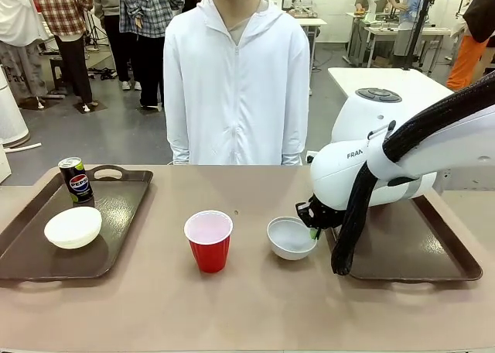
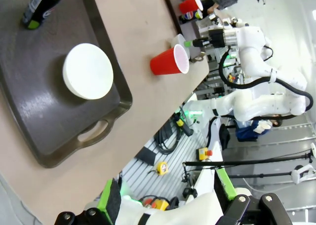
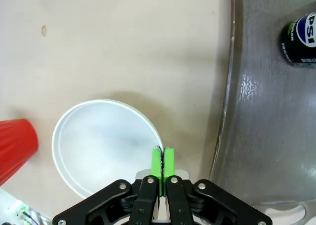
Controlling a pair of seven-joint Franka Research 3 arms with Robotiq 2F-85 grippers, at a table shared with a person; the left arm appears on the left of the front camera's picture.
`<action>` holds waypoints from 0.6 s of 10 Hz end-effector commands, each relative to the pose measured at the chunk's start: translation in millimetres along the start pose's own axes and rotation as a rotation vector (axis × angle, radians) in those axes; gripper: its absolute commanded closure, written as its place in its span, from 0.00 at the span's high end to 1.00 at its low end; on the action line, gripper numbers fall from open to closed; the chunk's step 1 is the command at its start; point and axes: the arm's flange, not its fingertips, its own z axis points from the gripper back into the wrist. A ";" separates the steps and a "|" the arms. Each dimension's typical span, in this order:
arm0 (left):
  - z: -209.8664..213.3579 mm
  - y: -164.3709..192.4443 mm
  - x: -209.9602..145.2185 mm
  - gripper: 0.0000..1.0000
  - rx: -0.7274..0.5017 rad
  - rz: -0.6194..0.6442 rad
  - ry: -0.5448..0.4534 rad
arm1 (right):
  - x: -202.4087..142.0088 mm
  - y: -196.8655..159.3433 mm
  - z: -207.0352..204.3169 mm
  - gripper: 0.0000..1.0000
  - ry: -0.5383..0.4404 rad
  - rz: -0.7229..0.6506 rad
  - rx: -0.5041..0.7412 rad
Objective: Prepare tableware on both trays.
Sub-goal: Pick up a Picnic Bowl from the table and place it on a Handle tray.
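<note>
White arm [image 1: 363,163], black tool [image 3: 162,148], green pads [image 3: 156,161]

Black can [image 1: 76,179] — Pepsi logo; right arm [image 1: 349,169] — "FRAN".

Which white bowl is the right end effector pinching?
The bowl on the bare table beside the red cup, gripped at its rim; the other bowl sits in the left tray.

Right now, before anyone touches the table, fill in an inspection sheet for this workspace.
Surface: beige table, one small dark speck near the middle.
Job's things: left tray holds Pepsi can and white bowl; red cup and second bowl stand on the table; right tray holds another can.
Clutter: nothing seen.
Grippers: left gripper open, empty; right gripper shut on the second bowl's rim.
Cables: black sleeved hose along the right arm.
Surroundings: person in white hoodie across the table.
</note>
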 end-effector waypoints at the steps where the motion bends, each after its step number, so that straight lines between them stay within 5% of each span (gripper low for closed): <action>1: 0.3 -1.8 -0.7 1.00 0.000 -0.004 -0.003 | -14.3 6.0 24.5 0.00 0.003 0.059 0.026; 4: 0.3 -1.8 -0.7 1.00 0.000 -0.004 -0.003 | -54.9 18.3 145.4 0.00 -0.046 0.203 -0.037; 6: 0.3 -1.8 -0.7 1.00 0.000 -0.004 -0.003 | -67.0 -7.4 183.2 0.00 -0.037 0.226 -0.107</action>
